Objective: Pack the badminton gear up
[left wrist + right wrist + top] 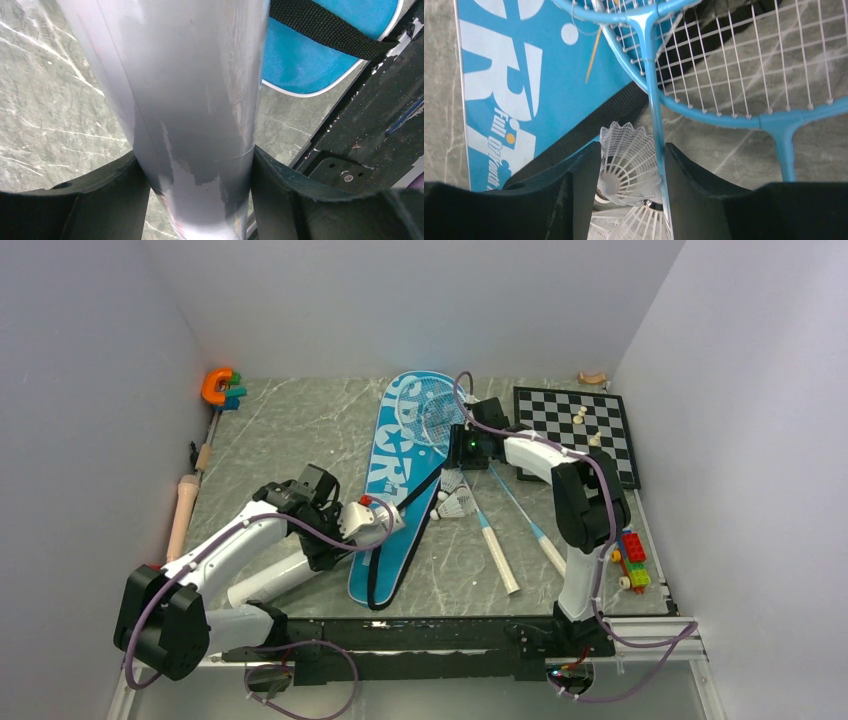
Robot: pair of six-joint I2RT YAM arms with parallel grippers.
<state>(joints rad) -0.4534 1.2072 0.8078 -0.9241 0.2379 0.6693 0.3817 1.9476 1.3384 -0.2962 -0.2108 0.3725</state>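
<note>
Grey marbled table [300, 430], boxed in by plain white walls. Far-left corner: orange C-shaped toy [217, 386], and a pale stick [184, 510] lying along the left edge nearer the arms. Left gripper [335, 525] is clamped on the white tube [270, 580]. In the left wrist view both fingers [100, 200] press against its sides with no gap. The tube runs from near the left arm's base up and right, ending at the near end of the blue bag [395, 470]; whether it is lifted off the table I cannot tell. The bag lies flat mid-table, wide end far, narrow end near, white "SPORT" lettering up, and the black strap [385, 560] trails along its right edge. Just right of the bag sit three white shuttlecocks [458, 504], close together. Right gripper [462, 472] is down over them. In the right wrist view one shuttlecock sits between the fingers [579, 185] and a racket shaft runs along the inner face of the right finger. The jaws stand partly apart and close to both — actual pinch not resolvable, so I cannot tell if anything is held. The two rackets [435, 410] overlap heads on the bag's far end. Their shafts fan out toward the near right and the pale handles [498, 558] rest on bare table, apart from each other. Far right: black-and-white chessboard [570, 430] with a few pale pieces on it. Coloured bricks [632, 560] sit at the right edge beside the right arm.
</note>
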